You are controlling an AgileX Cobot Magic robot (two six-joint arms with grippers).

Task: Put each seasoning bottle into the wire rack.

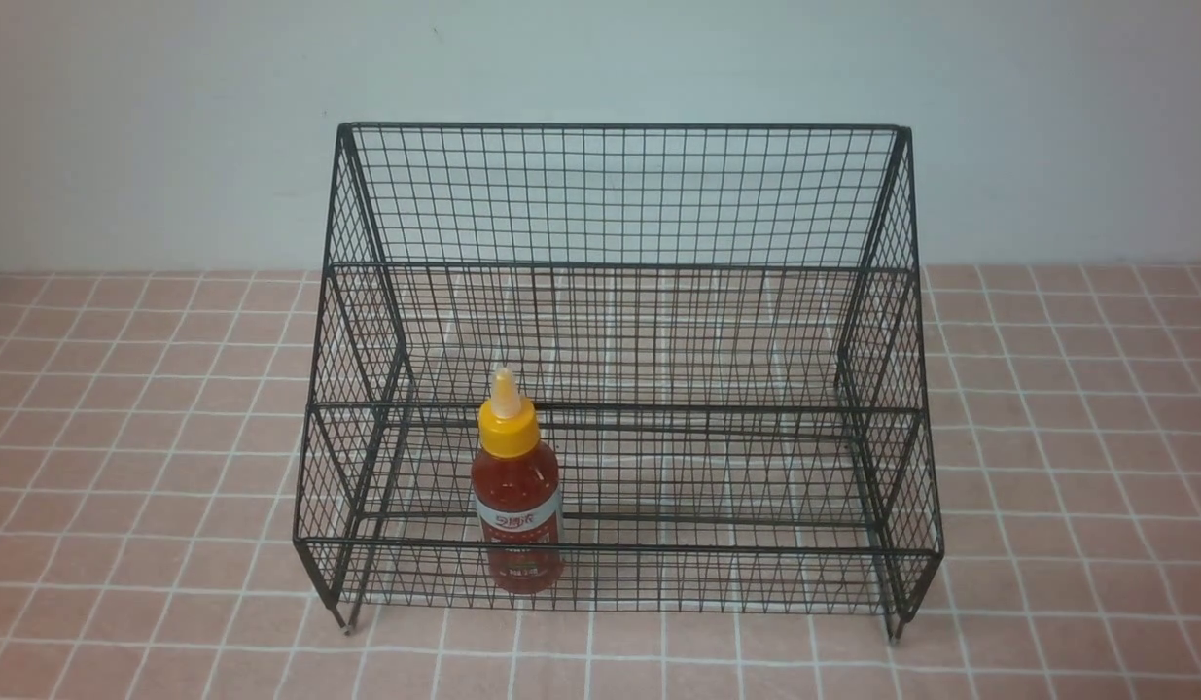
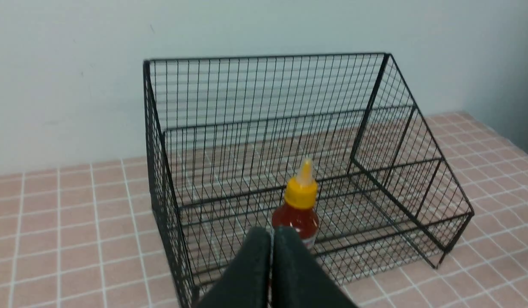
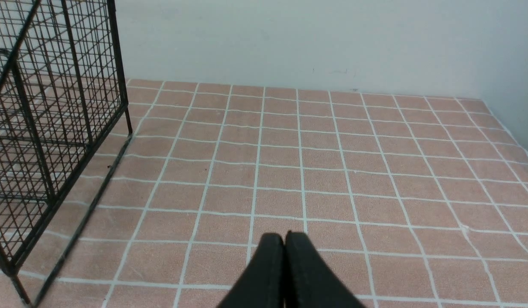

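Here: 1 seasoning bottle (image 1: pixel 517 506) upright inside 1 wire rack (image 1: pixel 658 194)

Open-topped wire rack (image 1: pixel 619 194), mostly free.
I see one obstacle inside: seasoning bottle (image 1: pixel 515 506) upright, front tier, left of centre; free room to its right.

We find the left gripper (image 2: pixel 271 233) in the lower middle of its wrist frame. Its two dark, matte fingers (image 2: pixel 251 269) are pressed together, with only a thin pale seam between them, and the rounded tips sit level with each other. The right gripper (image 3: pixel 284 234) sits in the lower middle of its own wrist frame in the same pose — its black fingers (image 3: pixel 306 273) meet along a narrow line and broaden toward the frame's lower edge.
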